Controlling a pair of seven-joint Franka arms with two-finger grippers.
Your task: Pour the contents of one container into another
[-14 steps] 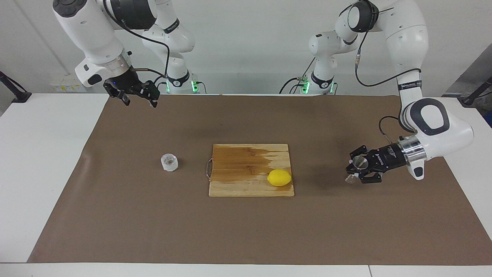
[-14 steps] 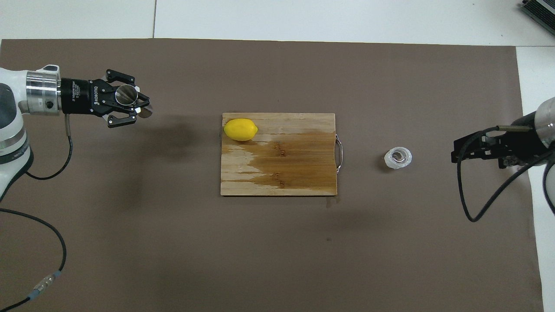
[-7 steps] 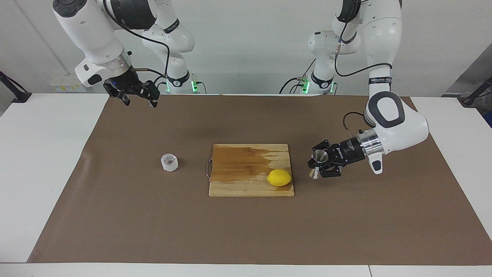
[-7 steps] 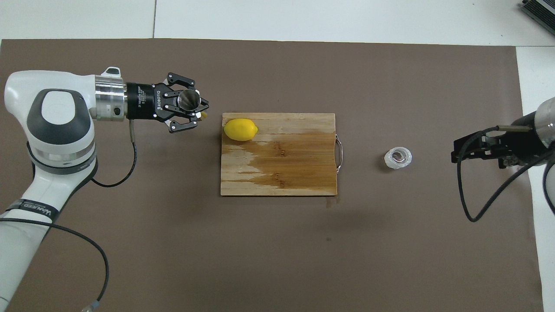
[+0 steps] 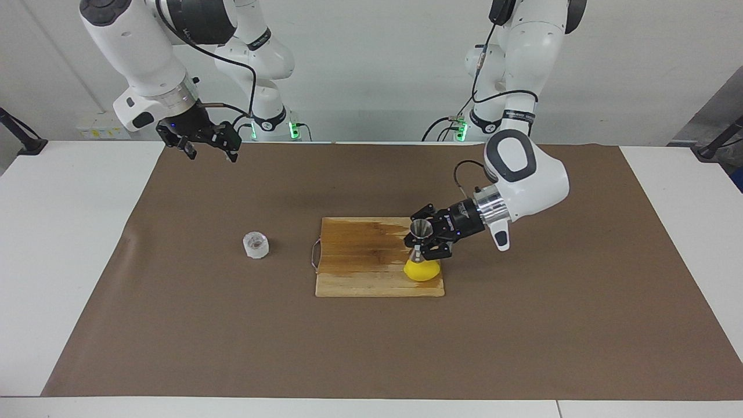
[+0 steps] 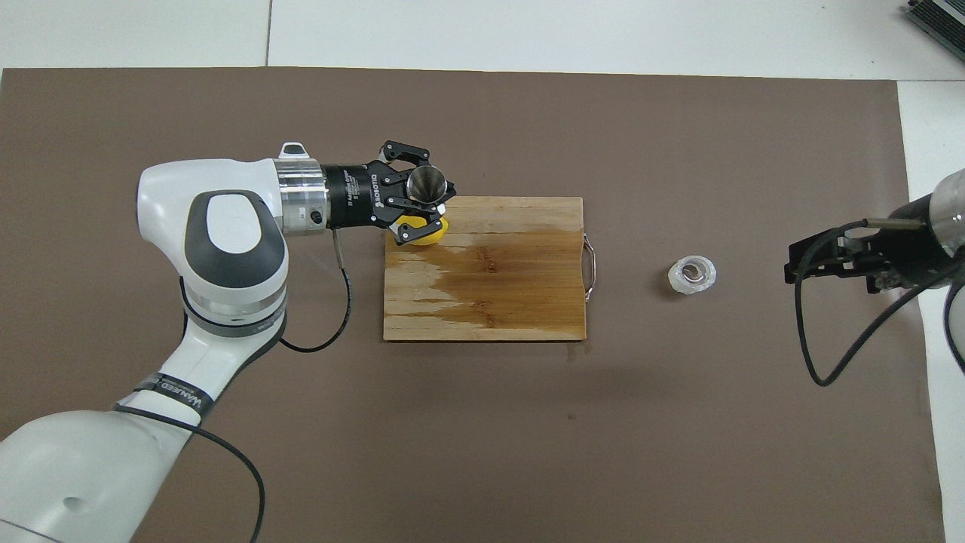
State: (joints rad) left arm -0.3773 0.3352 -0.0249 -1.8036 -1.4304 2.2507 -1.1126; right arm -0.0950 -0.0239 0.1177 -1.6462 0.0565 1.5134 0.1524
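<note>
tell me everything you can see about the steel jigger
The jigger is a small shiny steel measure, hourglass-shaped: two cones joined at a narrow waist. It stands upright in the air, its open upper cone facing up, and whether anything is in it cannot be told. The left gripper is shut on its waist and holds it over the lemon at the cutting board's corner. It does not seem to touch the lemon.

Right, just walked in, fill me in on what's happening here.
The left hand is shut on the steel jigger, upright, up in the air over the lemon on the wooden cutting board. The clear cup stands alone on the brown mat, toward the right arm's end. The right hand waits, open, up near its base. Nothing is being poured.
</note>
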